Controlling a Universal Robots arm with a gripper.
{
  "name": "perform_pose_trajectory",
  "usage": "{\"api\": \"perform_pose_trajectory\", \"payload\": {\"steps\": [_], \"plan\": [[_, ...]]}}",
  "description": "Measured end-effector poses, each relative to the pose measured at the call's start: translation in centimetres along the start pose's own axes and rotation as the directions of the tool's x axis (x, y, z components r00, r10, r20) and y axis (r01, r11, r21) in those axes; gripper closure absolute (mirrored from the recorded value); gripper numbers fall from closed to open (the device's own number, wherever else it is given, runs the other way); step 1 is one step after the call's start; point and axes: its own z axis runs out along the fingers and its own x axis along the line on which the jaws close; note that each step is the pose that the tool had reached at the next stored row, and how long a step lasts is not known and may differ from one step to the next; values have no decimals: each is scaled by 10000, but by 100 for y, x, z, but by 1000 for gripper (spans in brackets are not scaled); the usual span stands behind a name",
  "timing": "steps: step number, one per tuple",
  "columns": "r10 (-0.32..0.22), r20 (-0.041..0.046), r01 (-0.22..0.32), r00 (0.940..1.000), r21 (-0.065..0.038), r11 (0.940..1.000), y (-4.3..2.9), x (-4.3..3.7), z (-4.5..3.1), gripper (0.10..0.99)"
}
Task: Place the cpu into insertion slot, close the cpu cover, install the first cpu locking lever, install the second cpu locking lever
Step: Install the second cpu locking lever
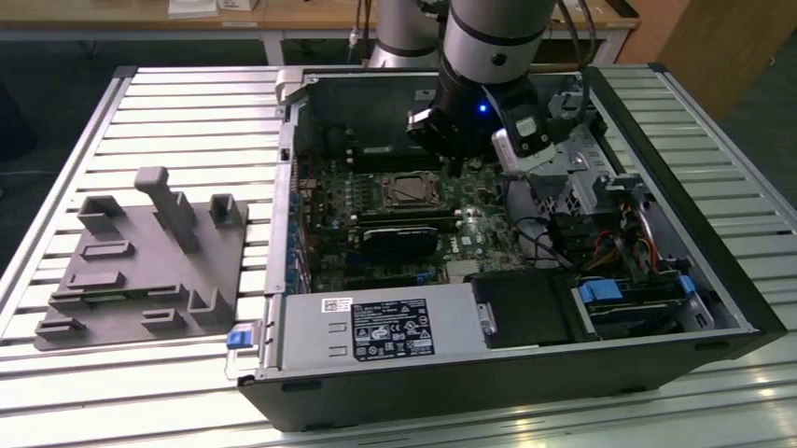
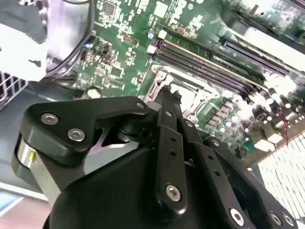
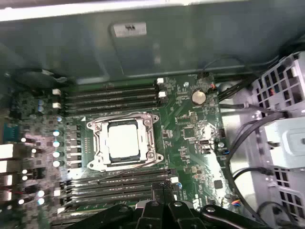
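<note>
The cpu [image 3: 125, 140], a silver-grey square, lies flat in the insertion slot [image 1: 408, 190] on the green motherboard inside the open computer case. The cpu cover [image 3: 148, 138], a silvery frame, lies down around the chip's edges. Thin metal locking levers [image 3: 119, 116] run along two sides of the frame; whether they are latched I cannot tell. My gripper [image 3: 163, 187] hangs above the board beside the socket, near the memory slots, touching nothing. Its black fingers [image 2: 167, 102] are shut together and empty. In the exterior view the gripper [image 1: 458, 166] sits just past the socket toward the view's right.
Long black memory slots [image 3: 112, 93] flank the socket on two sides. A black card [image 1: 398, 241] lies near it. Cables [image 3: 248, 124] and a drive cage [image 1: 622, 299] fill the case's right side. A grey fixture block [image 1: 137, 266] rests on the slatted table.
</note>
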Motion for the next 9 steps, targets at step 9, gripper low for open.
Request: {"api": "perform_pose_trajectory", "payload": {"steps": [9], "plan": [[0, -1, 0, 10000, -3, 10000, 3, 0, -13, 980]]}}
